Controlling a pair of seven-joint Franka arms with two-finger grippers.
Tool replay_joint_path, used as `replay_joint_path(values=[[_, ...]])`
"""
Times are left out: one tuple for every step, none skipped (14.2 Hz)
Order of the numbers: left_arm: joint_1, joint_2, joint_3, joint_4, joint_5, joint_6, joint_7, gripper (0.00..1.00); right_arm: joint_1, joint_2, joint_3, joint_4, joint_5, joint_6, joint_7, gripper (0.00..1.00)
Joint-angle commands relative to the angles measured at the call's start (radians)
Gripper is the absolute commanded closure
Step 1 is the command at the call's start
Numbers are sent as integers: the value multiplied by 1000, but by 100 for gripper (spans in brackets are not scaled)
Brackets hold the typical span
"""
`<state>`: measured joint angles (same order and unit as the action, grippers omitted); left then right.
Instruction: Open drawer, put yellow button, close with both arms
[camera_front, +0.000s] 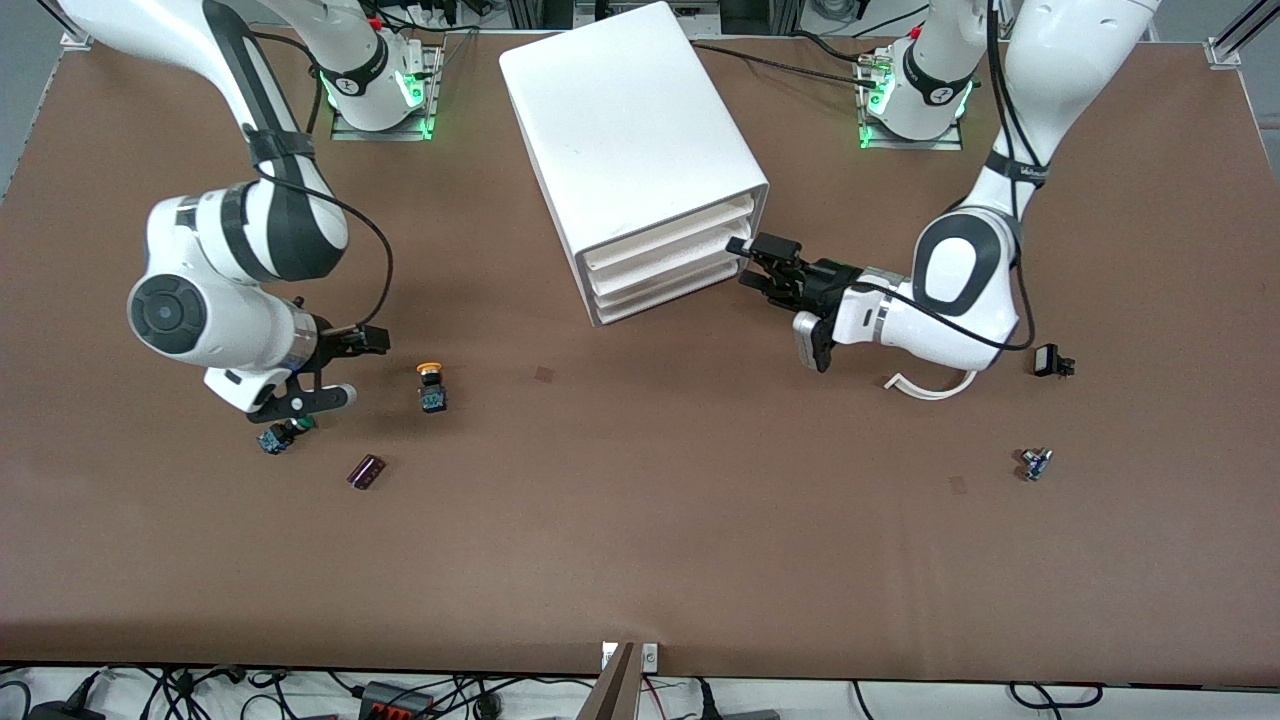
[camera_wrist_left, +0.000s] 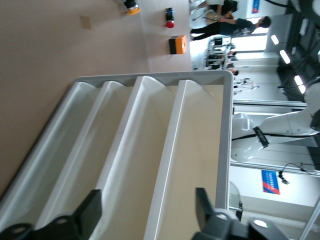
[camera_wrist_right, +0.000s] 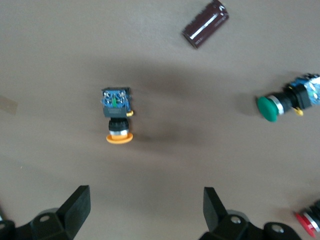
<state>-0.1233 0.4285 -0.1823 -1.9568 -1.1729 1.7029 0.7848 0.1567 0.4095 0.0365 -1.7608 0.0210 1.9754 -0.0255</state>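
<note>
The white cabinet (camera_front: 620, 130) stands at the middle of the table, and its uppermost drawer (camera_front: 670, 238) looks shut. My left gripper (camera_front: 752, 262) is open and empty, right at the drawer fronts. In the left wrist view its fingers (camera_wrist_left: 92, 210) straddle the drawer edges, and the top drawer (camera_wrist_left: 200, 140) lies beside the cabinet's top wall. The yellow button (camera_front: 431, 385) lies on its side on the table toward the right arm's end. My right gripper (camera_front: 345, 370) is open and empty, over the table just beside it. The right wrist view shows the yellow button (camera_wrist_right: 118, 117) ahead of the open gripper (camera_wrist_right: 145, 205).
A green-capped switch (camera_front: 280, 435) and a dark maroon cylinder (camera_front: 366, 472) lie near the right gripper. A red-capped switch (camera_wrist_right: 307, 222) shows in the right wrist view. A white curved strip (camera_front: 930, 388), a small black part (camera_front: 1050, 362) and another small part (camera_front: 1036, 463) lie toward the left arm's end.
</note>
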Motion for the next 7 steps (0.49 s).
replay_joint_path(values=[[14,-45,-42,-99,-88,21,76,27,23,29,-6,-5,2,78,44,0],[11,-45,-48,-111,-96,20,77,30,38,44,-6,-2,2,106,56,0],[8,-43,-60,-113,-97,21,77,35,56,66,-9,1,1,140,68,0],[8,-43,-74,-119,-97,21,77,37,63,84,-9,4,0,169,81,0],[8,-43,-75,-125,-97,21,77,40,64,103,-9,6,0,192,93,0],[8,-43,-75,-126,-97,20,77,47,66,118,-7,7,0,210,110,0],[8,-43,-77,-129,-97,20,77,55,76,132,-9,7,0,226,127,0]])
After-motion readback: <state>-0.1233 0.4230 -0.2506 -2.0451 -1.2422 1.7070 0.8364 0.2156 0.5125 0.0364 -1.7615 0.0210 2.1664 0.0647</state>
